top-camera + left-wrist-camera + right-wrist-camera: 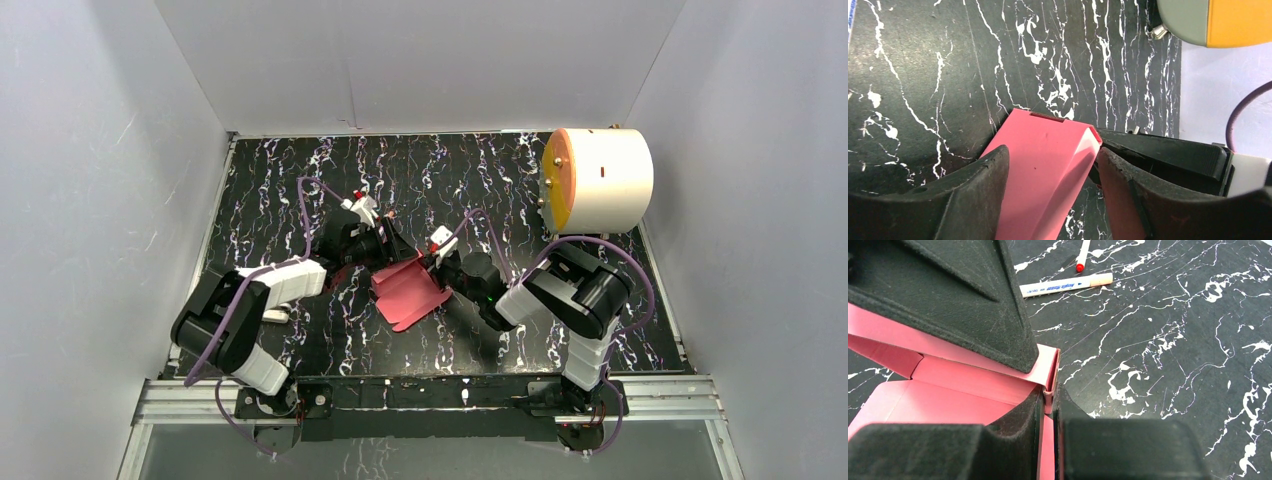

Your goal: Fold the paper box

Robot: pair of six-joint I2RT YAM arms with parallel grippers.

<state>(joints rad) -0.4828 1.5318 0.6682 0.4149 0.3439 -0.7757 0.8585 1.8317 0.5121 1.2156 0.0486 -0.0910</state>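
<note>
The paper box [408, 292] is red-pink card, partly folded, lying mid-table between both arms. In the left wrist view the paper box [1040, 175] runs up between the two black fingers of my left gripper [1050, 150], which stands open astride it, fingertips close against its sides. My left gripper [390, 248] is at the box's far-left edge. In the right wrist view my right gripper [1049, 390] is shut on a thin upright wall at a corner of the box [948, 395]. A left-arm finger [963, 295] lies on the flap next to that corner. My right gripper [440, 270] is at the box's right edge.
A big white cylinder [600, 180] with an orange face lies at the back right, its edge also showing as the cylinder [1218, 20] in the left wrist view. A white marker [1065, 285] and a red-tipped pen [1082, 252] lie beyond the box. White walls enclose the black marbled table [460, 180].
</note>
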